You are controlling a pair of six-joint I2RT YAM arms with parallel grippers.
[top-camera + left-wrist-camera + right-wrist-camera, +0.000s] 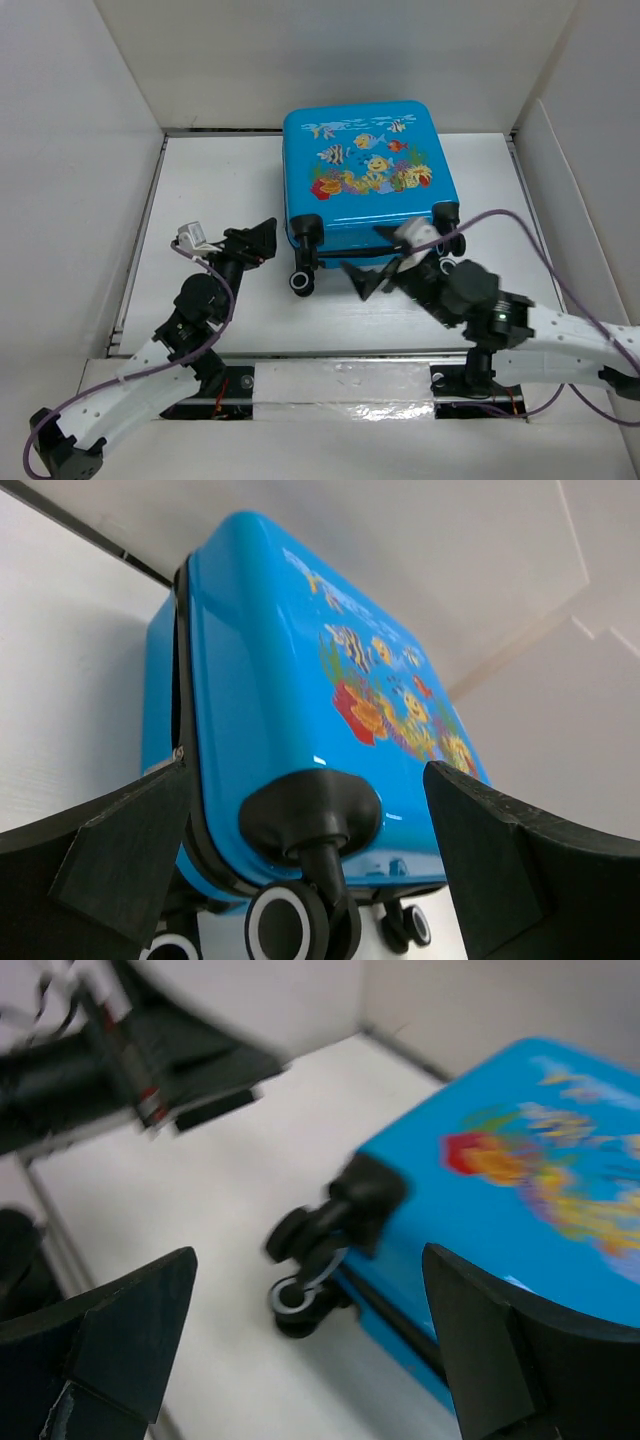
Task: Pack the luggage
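Note:
The luggage [365, 180] is a bright blue hard-shell suitcase with a fish and coral print. It lies flat and shut at the back middle of the white table, wheels toward the arms. My left gripper [268, 240] stands open just left of its near left corner. In the left wrist view the luggage [290, 680] fills the gap between the wide-apart fingers of that gripper [305, 775], with a black-and-white wheel [285, 920] below. My right gripper [375, 258] is open at the near edge, beside the wheels. The blurred right wrist view shows the luggage [500, 1180] and nothing held in this gripper [310, 1253].
White walls [90, 150] enclose the table on the left, back and right. A taped strip [340, 385] runs along the near edge between the arm bases. Purple cables [530, 235] loop over the right arm. The left arm [100, 1060] shows in the right wrist view.

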